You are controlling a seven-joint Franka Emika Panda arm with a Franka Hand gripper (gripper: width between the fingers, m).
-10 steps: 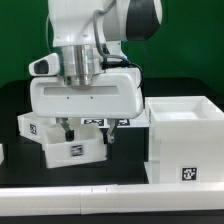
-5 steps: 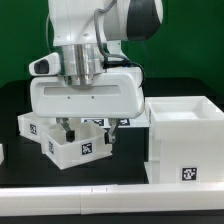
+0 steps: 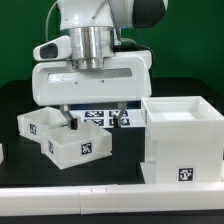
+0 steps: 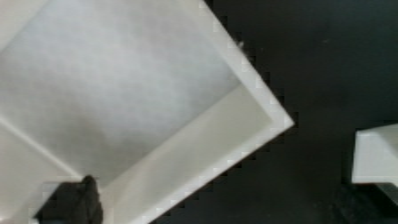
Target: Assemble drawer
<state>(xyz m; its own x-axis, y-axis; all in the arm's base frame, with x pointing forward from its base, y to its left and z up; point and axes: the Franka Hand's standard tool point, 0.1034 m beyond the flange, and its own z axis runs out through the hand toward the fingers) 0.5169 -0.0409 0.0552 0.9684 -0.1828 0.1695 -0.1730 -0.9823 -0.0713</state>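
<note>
Gripper [image 3: 96, 119] of the white arm hangs low over the black table [image 3: 125, 150], released. Its dark fingers stand wide apart with nothing clamped between them. One finger [image 3: 68, 122] reaches down at the far wall of the near tray; contact cannot be confirmed. The other finger stands out against the printed tags behind it.

Large white plastic cube-shaped housing [image 3: 185, 140], open-topped, stands upright on the exterior view's right, right beside the gripper. A black-and-white square tag [image 3: 186, 173] shows low on its near face.

Near tray [image 3: 72, 150], a small shallow white plastic box, lies on the table at centre-left. It is turned so that one corner faces the camera, and it carries a tag on its near wall. It is not lifted.

Far tray [image 3: 40, 120], of the same white plastic, lies just beside it, further to the exterior view's left and further back, also tagged. Whether the two trays touch cannot be told.

Flat white marker board [image 3: 100, 116] lies on the table behind the near tray, under the gripper.

In the wrist view the near tray's bare white floor [image 4: 125, 90] and rim fill most of the picture over the black table, with one dark fingertip [image 4: 71, 203] at its edge.
</note>
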